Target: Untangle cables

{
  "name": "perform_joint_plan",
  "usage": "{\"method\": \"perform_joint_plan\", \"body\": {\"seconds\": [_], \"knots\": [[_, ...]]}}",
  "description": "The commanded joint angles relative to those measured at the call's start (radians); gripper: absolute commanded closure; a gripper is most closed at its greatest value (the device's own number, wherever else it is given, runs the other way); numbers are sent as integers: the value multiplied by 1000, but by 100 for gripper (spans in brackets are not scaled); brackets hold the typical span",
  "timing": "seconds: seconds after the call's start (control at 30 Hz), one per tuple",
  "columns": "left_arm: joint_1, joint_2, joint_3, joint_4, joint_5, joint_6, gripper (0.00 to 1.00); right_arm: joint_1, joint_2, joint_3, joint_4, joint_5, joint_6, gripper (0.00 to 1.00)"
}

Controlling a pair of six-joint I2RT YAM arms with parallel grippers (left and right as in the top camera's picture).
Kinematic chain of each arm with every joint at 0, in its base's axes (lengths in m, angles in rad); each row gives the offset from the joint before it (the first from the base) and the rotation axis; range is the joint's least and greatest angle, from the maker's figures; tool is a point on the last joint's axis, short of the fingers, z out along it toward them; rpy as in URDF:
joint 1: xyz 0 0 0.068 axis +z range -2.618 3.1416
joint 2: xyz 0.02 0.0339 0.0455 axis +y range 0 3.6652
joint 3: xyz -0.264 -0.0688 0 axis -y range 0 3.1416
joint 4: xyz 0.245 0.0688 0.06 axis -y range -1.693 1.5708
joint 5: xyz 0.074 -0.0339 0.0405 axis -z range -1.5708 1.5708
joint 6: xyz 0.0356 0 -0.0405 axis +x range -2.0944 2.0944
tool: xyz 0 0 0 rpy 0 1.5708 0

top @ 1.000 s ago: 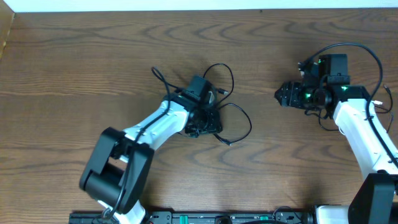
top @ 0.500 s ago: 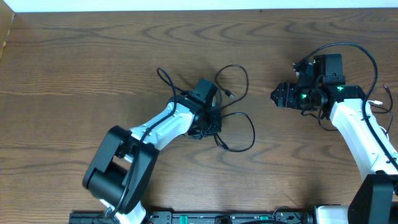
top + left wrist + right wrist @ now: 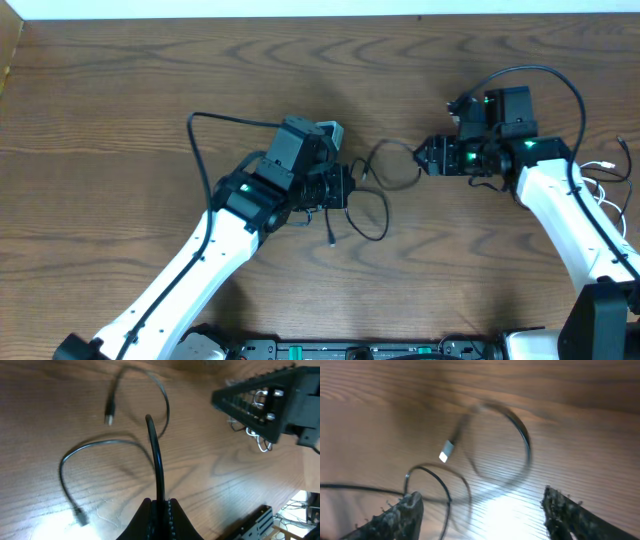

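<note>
The left tool [image 3: 159,506] is closed on the black cable [image 3: 158,460], which is pinched between the fingertips and runs out from them in a curve. Beyond the grip, the cable hangs in loose loops above the counter [image 3: 120,90]. A silver plug [image 3: 109,413] is seen at the end of the farther loop and a second plug [image 3: 80,518] at the end of the nearer one. From overhead, these loops are spread between the two tools. The right tool [image 3: 480,497] is held open, its fingers set wide apart. In its own view a loop of the black cable and a plug are seen, blurred, hanging above the counter between them. Whether the cable is touched by it cannot be told. The white cable [image 3: 603,168] is seen near the right edge of the counter, beside the right arm [image 3: 560,200] and well apart from the black loops.
</note>
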Motion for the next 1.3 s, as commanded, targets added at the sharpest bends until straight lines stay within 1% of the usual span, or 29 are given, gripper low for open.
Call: {"method": "perform_joint_plan", "body": {"seconds": [0.0, 0.03, 0.1, 0.13, 0.27, 0.3, 0.37, 0.47, 0.53, 0.7, 0.8, 0.83, 0.87, 0.93, 1.0, 1.13, 1.17, 1.2, 1.23, 1.27], "knots": [[4, -10, 15, -17, 5, 14, 92, 46, 1, 15, 31, -60, 48, 31], [4, -10, 14, -21, 5, 14, 93, 60, 1, 15, 37, -60, 35, 31], [4, -8, 14, -21, 5, 14, 93, 95, 1, 15, 37, -60, -64, 31], [4, -8, 14, -21, 5, 14, 93, 112, 1, 15, 29, -60, -129, 30], [4, -8, 14, -21, 5, 14, 93, 193, 1, 15, -33, -62, -440, 24], [4, -8, 14, -21, 5, 14, 92, 209, 1, 15, -39, -70, -491, 23], [4, -8, 14, -21, 5, 14, 93, 228, 1, 15, -37, -105, -549, 23], [4, -8, 14, -21, 6, 13, 92, 251, 1, 15, -11, -154, -585, 26], [4, -8, 14, -20, 27, 13, 93, 263, 2, 15, 21, -152, -585, 32], [4, -8, 15, -10, 130, 14, 93, 285, 26, 15, 81, -152, -585, 32], [4, -8, 15, -9, 157, 14, 93, 291, 55, 15, 116, -152, -585, 35], [4, -8, 15, -9, 163, 14, 93, 291, 67, 15, 126, -152, -585, 37], [4, -8, 15, -9, 167, 14, 92, 291, 97, 15, 146, -152, -584, 51], [4, -8, 15, -9, 167, 18, 92, 291, 116, 15, 150, -152, -584, 67], [4, -8, 15, -9, 166, 33, 93, 291, 128, 15, 150, -152, -576, 99], [4, -8, 15, -9, 157, 38, 92, 284, 121, 15, 154, -148, -550, 99], [4, -8, 15, -9, 148, 41, 86, 280, 117, 15, 157, -148, -550, 99], [4, -8, 15, -10, 135, 41, 76, 274, 109, 16, 159, -141, -543, 99], [4, -8, 15, -10, 115, 41, 54, 261, 92, 16, 167, -107, -513, 99], [4, -8, 15, -10, 107, 43, 40, 250, 77, 16, 174, -64, -484, 99]]}}
